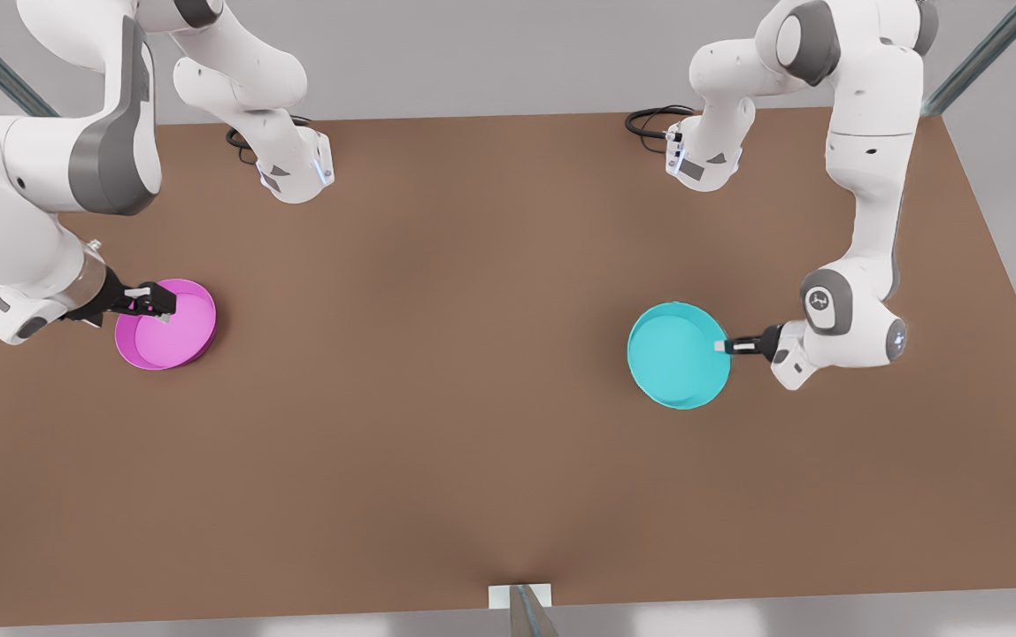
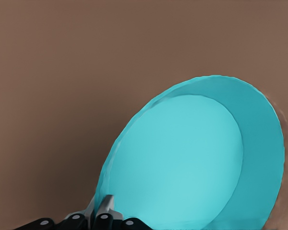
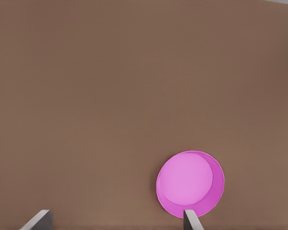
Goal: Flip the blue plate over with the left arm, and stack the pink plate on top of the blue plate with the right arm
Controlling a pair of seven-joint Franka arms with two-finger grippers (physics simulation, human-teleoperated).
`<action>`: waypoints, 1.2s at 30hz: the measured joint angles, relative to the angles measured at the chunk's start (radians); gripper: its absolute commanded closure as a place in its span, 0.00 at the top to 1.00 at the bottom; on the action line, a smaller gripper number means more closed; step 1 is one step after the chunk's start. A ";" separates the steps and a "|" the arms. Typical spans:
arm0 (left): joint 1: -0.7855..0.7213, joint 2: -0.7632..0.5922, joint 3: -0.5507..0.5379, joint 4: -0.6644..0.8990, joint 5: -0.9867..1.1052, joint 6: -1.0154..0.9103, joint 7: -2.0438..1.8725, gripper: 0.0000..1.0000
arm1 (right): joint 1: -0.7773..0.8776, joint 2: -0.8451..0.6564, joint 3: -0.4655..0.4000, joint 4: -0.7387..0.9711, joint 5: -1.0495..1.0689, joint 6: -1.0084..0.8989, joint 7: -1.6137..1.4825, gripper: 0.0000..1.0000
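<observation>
The blue plate (image 1: 676,354) lies rim-up on the brown table at the front view's right. My left gripper (image 1: 725,346) reaches in low from that side and is shut on the plate's rim. The left wrist view has the blue plate (image 2: 182,163) close, its rim pinched between the fingers (image 2: 105,206) of my left gripper (image 2: 100,207). The pink plate (image 1: 176,332) rests rim-up at the front view's left. My right gripper (image 1: 158,305) hangs open over its edge. From above, the pink plate (image 3: 189,182) is small, and the right gripper (image 3: 116,214) holds nothing.
Both arm bases (image 1: 296,168) (image 1: 703,159) stand at the table's far edge with black cables beside them. A small white bracket (image 1: 521,597) sits at the near edge. Bare brown tabletop (image 1: 437,354) stretches between the two plates.
</observation>
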State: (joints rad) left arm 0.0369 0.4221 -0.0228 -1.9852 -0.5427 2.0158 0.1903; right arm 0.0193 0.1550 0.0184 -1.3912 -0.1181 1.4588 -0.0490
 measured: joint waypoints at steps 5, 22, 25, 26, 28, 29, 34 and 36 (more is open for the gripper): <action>-0.007 -0.005 -0.142 0.005 0.010 0.094 -0.225 0.21 | -0.001 0.008 0.000 -0.003 0.000 0.000 0.000 1.00; -0.356 0.124 -0.267 0.474 0.112 0.119 -1.004 0.21 | 0.017 0.030 0.011 0.001 0.000 0.003 0.003 1.00; -0.481 0.176 -0.266 0.528 0.216 0.118 -1.079 0.21 | 0.018 0.030 0.018 0.001 0.000 0.003 0.003 1.00; -0.499 0.202 -0.266 0.576 0.270 0.106 -1.080 0.21 | 0.020 0.030 0.018 0.001 0.000 0.003 0.002 1.00; -0.551 0.213 -0.269 0.594 0.409 0.094 -1.070 0.21 | 0.017 0.031 0.018 0.001 0.000 0.005 0.002 1.00; -0.561 0.216 -0.266 0.595 0.479 0.099 -1.069 0.21 | 0.015 0.031 0.018 0.001 0.000 0.005 0.002 1.00; -0.619 0.214 -0.261 0.611 0.816 0.090 -1.076 0.21 | 0.017 0.031 0.017 0.001 0.000 0.005 0.002 1.00; -0.632 0.230 -0.261 0.610 0.964 0.102 -1.069 0.21 | 0.016 0.035 0.017 0.001 0.000 0.003 0.001 1.00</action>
State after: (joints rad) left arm -0.5953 0.6517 -0.2842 -1.3753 0.4210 2.1182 -0.8790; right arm 0.0351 0.1903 0.0353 -1.3898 -0.1181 1.4622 -0.0476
